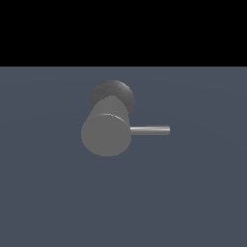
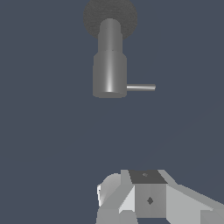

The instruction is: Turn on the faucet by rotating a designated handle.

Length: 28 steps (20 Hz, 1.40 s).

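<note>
The jaws cannot be read in either view. The wrist view shows only a blocky white and grey part of the gripper [image 2: 148, 199] at the edge of the picture, with a dark square panel on it, and no fingertips can be made out, so whether the jaws stand open or closed cannot be told. Nothing is seen held there. The exterior view shows no arm and no gripper.

Outward from that part, a stretch of bare blue-grey floor [image 2: 52, 144] separates it from the fixture. There is one faucet [image 2: 110, 72], well apart from the gripper and not touched by it. It is a single matte grey cylinder that steps down to a narrower neck, and behind the neck sits one dark rounded knob [image 2: 94, 17].

There is one handle [image 2: 141, 87], a thin straight grey rod. In the wrist view it sticks out sideways from the thick end of the cylinder, the end nearest the gripper, and it lies level, at a right angle to the body. Its free tip is bare.

In the exterior view the faucet [image 1: 106, 134] faces the camera with its flat round face, the dark knob [image 1: 116, 89] showing above and behind it. The handle [image 1: 150, 130] projects level toward the exterior view's right. The floor [image 1: 48, 193] fills the lower part of that view, and a black band lies above it.
</note>
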Tool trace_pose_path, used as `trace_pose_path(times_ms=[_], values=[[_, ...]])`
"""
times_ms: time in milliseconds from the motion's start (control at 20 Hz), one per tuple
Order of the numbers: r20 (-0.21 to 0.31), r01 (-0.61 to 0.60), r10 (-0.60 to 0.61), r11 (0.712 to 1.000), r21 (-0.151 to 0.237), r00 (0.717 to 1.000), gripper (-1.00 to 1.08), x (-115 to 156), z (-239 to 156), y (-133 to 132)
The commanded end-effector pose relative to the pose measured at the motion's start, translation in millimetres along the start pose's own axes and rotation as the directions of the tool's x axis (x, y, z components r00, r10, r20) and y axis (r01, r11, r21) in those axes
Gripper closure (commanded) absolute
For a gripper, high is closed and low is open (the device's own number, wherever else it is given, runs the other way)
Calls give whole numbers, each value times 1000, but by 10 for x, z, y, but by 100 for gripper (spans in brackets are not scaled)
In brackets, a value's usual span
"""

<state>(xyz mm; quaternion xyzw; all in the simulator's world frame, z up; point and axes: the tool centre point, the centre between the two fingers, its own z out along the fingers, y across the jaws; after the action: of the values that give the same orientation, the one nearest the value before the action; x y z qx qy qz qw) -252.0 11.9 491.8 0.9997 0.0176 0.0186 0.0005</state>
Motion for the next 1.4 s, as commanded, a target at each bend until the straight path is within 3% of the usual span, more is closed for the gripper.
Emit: trace_pose_path(times_ms=[0, 400, 700, 1050, 1350], values=[[0, 0, 0, 1000, 0, 1000, 108, 0, 0, 0], [3, -21, 21, 1000, 13, 1000, 108, 59, 45, -6], [-20, -19, 20, 998, 67, 1000, 108, 80, 8, -13], [-78, 2, 13, 983, 186, 997, 108, 103, -111, -17], [-168, 41, 20, 934, 355, 986, 108, 139, -311, 7]])
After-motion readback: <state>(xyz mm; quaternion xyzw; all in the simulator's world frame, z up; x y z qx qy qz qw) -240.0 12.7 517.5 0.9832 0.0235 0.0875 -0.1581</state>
